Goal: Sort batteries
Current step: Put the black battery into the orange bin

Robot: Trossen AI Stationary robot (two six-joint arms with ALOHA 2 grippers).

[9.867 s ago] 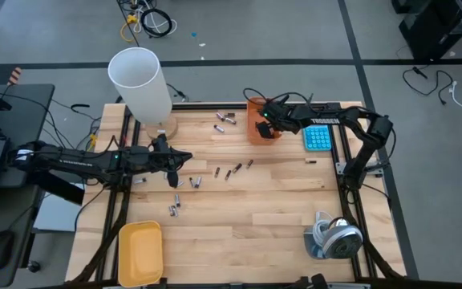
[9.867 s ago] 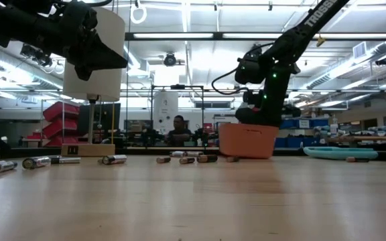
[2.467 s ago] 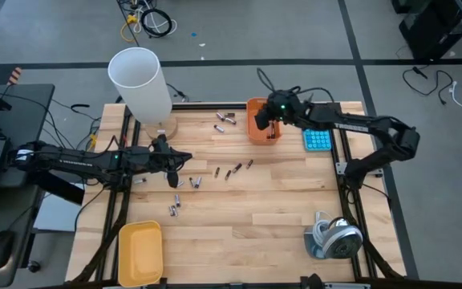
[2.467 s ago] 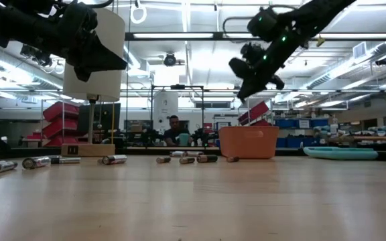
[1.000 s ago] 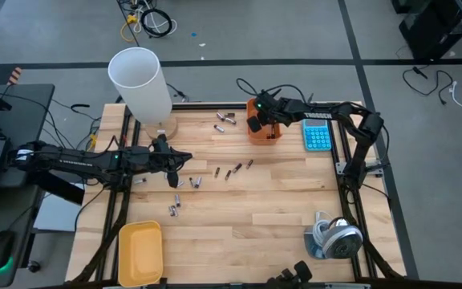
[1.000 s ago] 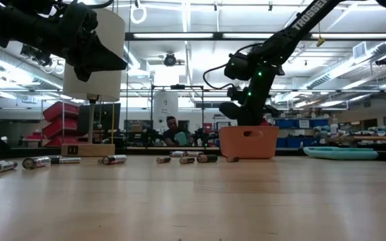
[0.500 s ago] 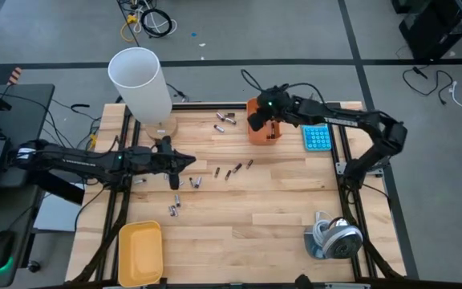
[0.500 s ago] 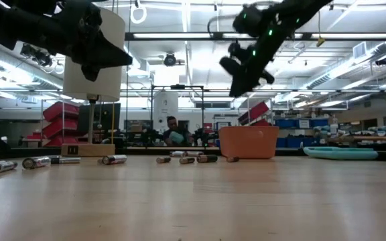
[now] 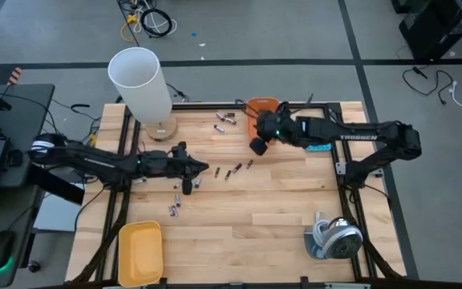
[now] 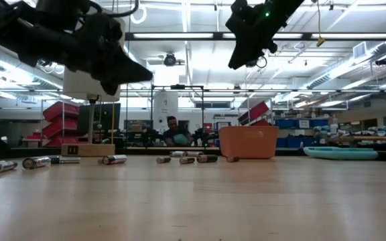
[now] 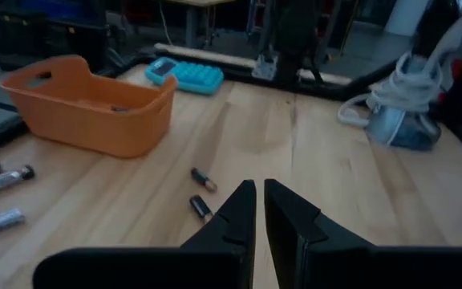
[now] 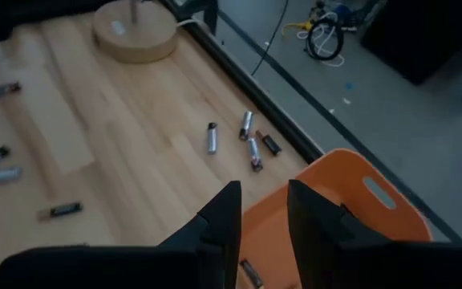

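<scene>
Since the previous frame the left gripper (image 9: 207, 168) has advanced toward 3 o'clock; jaws nearly closed, empty. Right gripper (image 9: 257, 146) has risen above the orange bin's edge; jaws part-open, empty. Batteries (image 9: 233, 170) lie scattered mid-table.

Table (image 9: 279, 209): pale wood planks, black frame. Bin (image 11: 87, 104): orange. Tray (image 9: 139, 251), near left: yellow. Calculator (image 11: 187, 75): light blue. Tube (image 9: 141, 83), far left: white, on tan wood base. Batteries (image 12: 249, 140): some silver, some dark w/ copper-coloured ends. Both arms & grippers: black.
</scene>
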